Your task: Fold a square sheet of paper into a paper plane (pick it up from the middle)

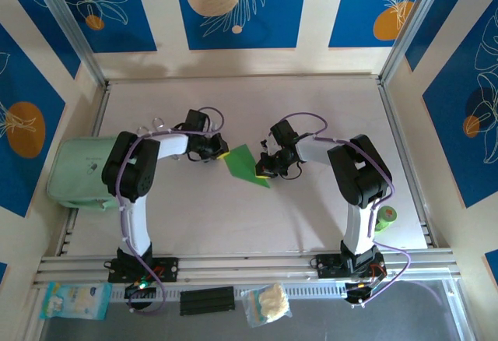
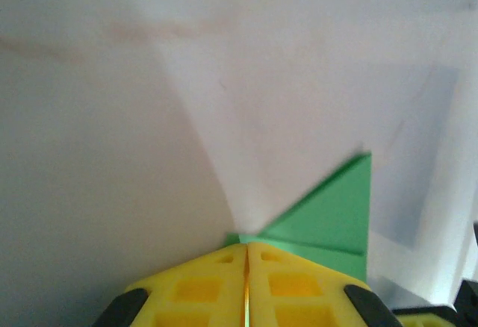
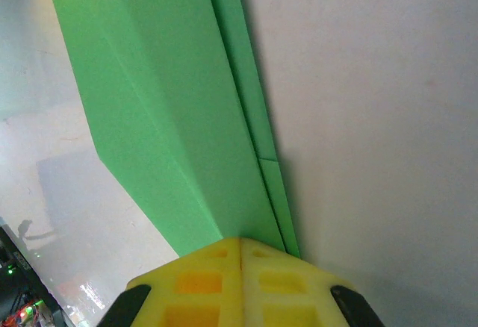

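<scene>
The bright green sheet of paper [image 1: 247,165] is folded into a slim pointed shape with layered flaps and lies between my two grippers at the table's centre. My left gripper [image 1: 224,155] is slightly open at its left corner. In the left wrist view the yellow pads of that gripper [image 2: 246,245] are slightly apart over the paper [image 2: 336,215], which fans out to the right. My right gripper [image 1: 264,174] is shut on the lower right end. The right wrist view has that gripper [image 3: 240,240] pinching the long folded paper [image 3: 164,103], whose layers run away toward the top left.
A pale mint-green pouch [image 1: 78,174] lies at the table's left edge beside the left arm. A small green roll [image 1: 385,216] sits near the right arm's base. Metal rails [image 1: 249,261] border the front, with small bags [image 1: 268,304] below them.
</scene>
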Robot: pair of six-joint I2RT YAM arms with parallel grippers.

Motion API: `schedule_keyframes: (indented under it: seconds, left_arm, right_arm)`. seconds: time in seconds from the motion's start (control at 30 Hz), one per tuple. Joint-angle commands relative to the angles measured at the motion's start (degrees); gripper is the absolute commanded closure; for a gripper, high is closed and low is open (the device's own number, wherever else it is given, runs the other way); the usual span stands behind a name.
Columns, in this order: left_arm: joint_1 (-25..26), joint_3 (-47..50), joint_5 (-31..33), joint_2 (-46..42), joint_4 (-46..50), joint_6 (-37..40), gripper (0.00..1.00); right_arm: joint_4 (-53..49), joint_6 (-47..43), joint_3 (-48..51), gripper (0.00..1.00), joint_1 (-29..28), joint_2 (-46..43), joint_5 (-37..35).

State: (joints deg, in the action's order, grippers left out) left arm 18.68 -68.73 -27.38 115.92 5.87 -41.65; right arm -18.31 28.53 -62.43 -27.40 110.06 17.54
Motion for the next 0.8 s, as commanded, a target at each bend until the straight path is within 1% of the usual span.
schedule_keyframes:
  seconds: [0.0,0.17,0.27,0.4,0.47,0.57,0.77]
  left_arm:
    - [-3.4,-2.6,7.8,0.4,4.0,3.9,0.89]
    - [-2.8,-2.4,6.2,-3.5,3.8,2.4,0.89]
    - [-0.9,0.5,6.1,-6.8,1.1,0.1,0.88]
    - [3.4,4.0,4.9,-9.3,-3.1,-4.0,0.89]
    - [5.8,4.8,5.0,-9.1,-4.2,-5.6,0.89]
    - [8.9,4.9,6.1,-7.8,-3.9,-5.9,0.89]
    - [10.3,4.0,5.4,-3.7,-4.9,-6.8,0.89]
  right_arm:
    - [-8.7,0.2,3.4,0.99,0.7,2.8,-7.1]
    - [-7.8,0.8,3.4,0.99,0.8,2.9,-5.9]
    - [-7.4,1.3,3.5,0.99,0.7,2.9,-5.6]
    - [-7.2,1.8,3.3,0.99,0.7,2.9,-4.8]
    - [-7.1,2.2,3.0,0.99,0.7,3.0,-4.1]
    - [-6.8,3.1,2.4,0.99,0.8,2.9,-2.5]
    - [-5.6,4.4,1.9,0.99,0.9,2.2,0.5]
